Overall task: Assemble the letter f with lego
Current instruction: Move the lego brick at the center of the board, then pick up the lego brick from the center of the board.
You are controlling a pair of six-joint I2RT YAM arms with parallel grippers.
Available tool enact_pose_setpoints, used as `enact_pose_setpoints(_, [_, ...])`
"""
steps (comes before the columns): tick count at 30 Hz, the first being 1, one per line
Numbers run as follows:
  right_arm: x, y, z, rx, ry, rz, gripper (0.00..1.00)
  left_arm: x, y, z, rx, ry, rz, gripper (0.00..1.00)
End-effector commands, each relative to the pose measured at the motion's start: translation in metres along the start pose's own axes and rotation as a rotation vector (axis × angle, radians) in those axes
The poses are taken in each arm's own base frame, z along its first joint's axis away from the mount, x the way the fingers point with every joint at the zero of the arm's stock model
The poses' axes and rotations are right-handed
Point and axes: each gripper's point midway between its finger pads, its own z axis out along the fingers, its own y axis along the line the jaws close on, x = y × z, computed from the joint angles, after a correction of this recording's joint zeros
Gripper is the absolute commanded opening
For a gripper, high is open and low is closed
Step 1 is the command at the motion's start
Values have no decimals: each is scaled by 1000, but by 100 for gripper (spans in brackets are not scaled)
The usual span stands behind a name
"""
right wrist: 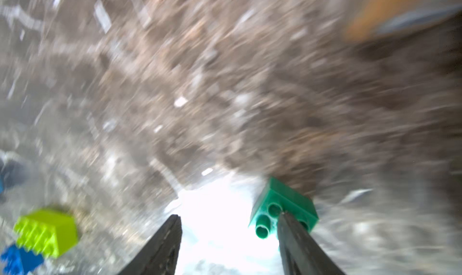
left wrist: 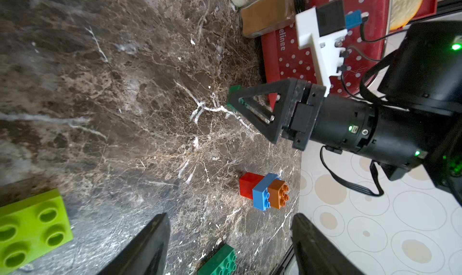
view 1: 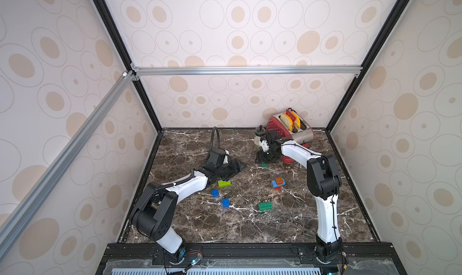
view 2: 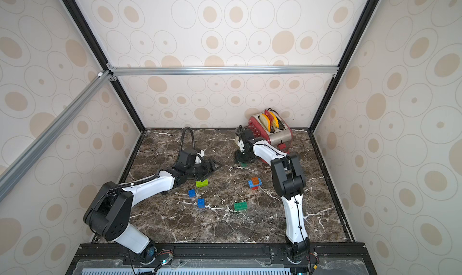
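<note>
Right gripper (right wrist: 229, 215): fingers apart, gap empty. The small dark green brick (right wrist: 287, 198) sits under one fingertip and sticks out on both sides of it, not between the pair. The right wrist view is smeared, so I can't confirm contact.

Left gripper (left wrist: 229, 215): fingers apart, nothing between them. The lime green brick (left wrist: 32, 226) lies outside one finger, back toward the wrist. Out past the fingertips are the red-blue-orange stack (left wrist: 265, 191) and the oblong dark green brick (left wrist: 220, 261). Two blue bricks (view 1: 215, 192) lie near the lime one.

Risks:
- The small brick is off-centre to the right fingers. Closing now would likely catch an edge or shove it sideways.
- The toaster (view 1: 300, 134) is just behind the right fingers, so a wide swing could clip it.
- The stack is narrow and upright, so a nudge tips it.

Containers: the toaster slots hold toast slices (view 1: 291, 120). There's a jar (view 1: 258, 136) beside it, contents unclear.
</note>
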Motion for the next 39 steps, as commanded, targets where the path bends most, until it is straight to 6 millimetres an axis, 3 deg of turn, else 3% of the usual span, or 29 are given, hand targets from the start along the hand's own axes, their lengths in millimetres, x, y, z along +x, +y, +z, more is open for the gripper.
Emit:
enact_pose_setpoints(1, [10,20,-29,-26,16,-31,66,-2,-6,-17,-13,-26,12,80])
enact_pose_setpoints(5, [1,20,-57,13,-23,-53,67,-1,4,-34,-82,-58,18,82])
enact_pose_setpoints(8, [0,10,-63,82,-27,-53,73,-1,11,-50,-149,-86,30,87])
enact_pose_setpoints(12, [9,-10,-46,169,34,-36,92,-4,15,-75,-226,-130,64,99])
enact_pose_setpoints(14, [12,-17,-37,200,53,-27,100,-6,15,-87,-250,-150,83,99])
enact_pose_setpoints(21, [4,-26,-31,258,43,12,100,-2,17,-95,-267,-128,96,99])
enact_pose_setpoints(24, [8,-28,-20,257,91,40,100,-2,20,-98,-275,-143,80,99])
enact_pose_setpoints(28, [11,-24,-4,229,92,76,91,-1,27,-97,-288,-134,67,98])
enact_pose_setpoints(34, [13,-18,10,211,99,117,69,4,38,-90,-288,-104,28,96])
enact_pose_setpoints(39, [13,-17,19,218,111,143,65,5,42,-88,-290,-90,16,95])
